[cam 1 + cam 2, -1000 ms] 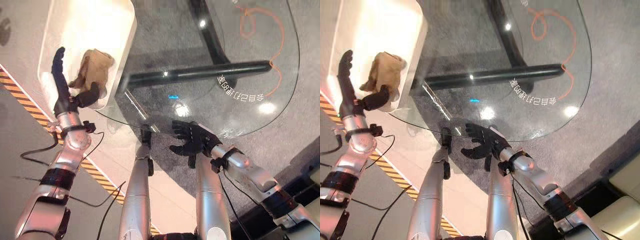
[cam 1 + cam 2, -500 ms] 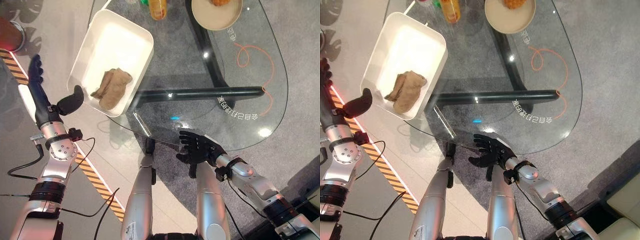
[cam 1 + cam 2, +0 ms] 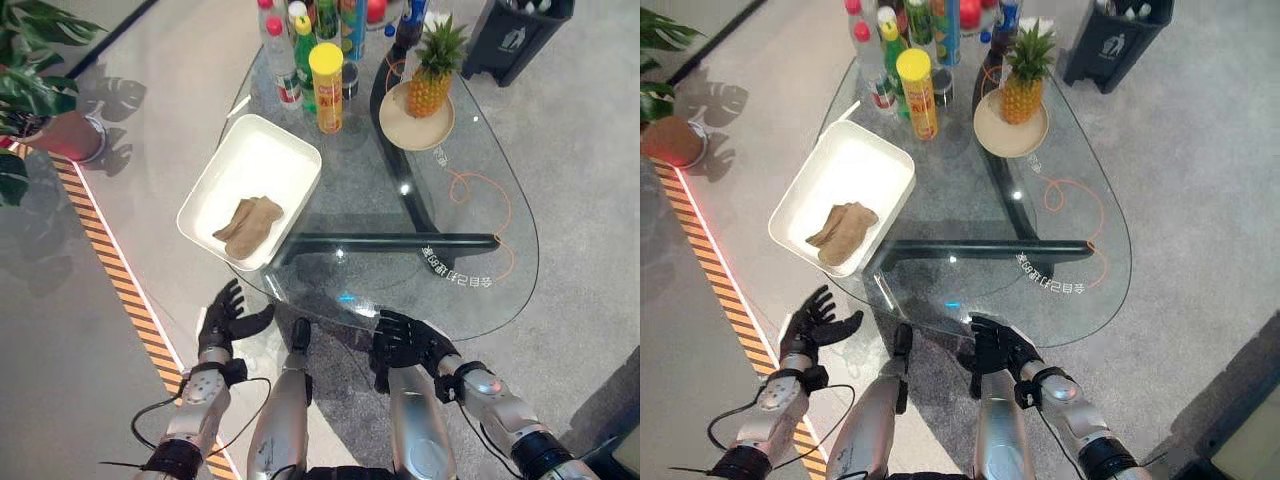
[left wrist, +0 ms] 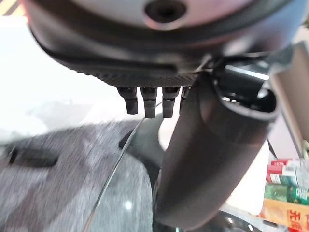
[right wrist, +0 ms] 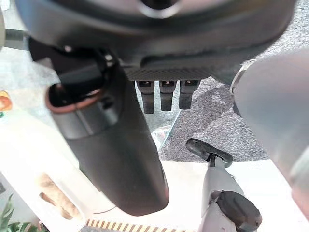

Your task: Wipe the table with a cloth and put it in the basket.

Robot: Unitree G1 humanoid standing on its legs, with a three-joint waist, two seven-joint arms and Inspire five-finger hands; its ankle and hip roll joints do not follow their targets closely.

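Note:
A crumpled brown cloth (image 3: 248, 225) lies inside the white rectangular basket (image 3: 285, 156), which stands on the left part of the glass table (image 3: 470, 225). My left hand (image 3: 222, 322) hangs open beside the basket, off the table's near-left edge, holding nothing. My right hand (image 3: 404, 342) is open too, fingers spread, just above the table's near edge. In the left wrist view the thumb (image 4: 212, 159) stands out with the straight fingers (image 4: 147, 100) beside it. The right wrist view gives its own fingers (image 5: 164, 94), straight as well.
Several bottles and a yellow can (image 3: 326, 85) stand at the table's far end. A pineapple (image 3: 432, 60) sits on a plate beside them. A dark bin (image 3: 520, 35) is on the floor beyond, a potted plant (image 3: 45, 100) at the far left, and yellow-black floor tape (image 3: 110, 260) runs along the left.
The camera has risen and pulled back, bringing the whole table into view. My left hand has moved away from the basket, leaving the cloth inside. The right hand stays by the near edge.

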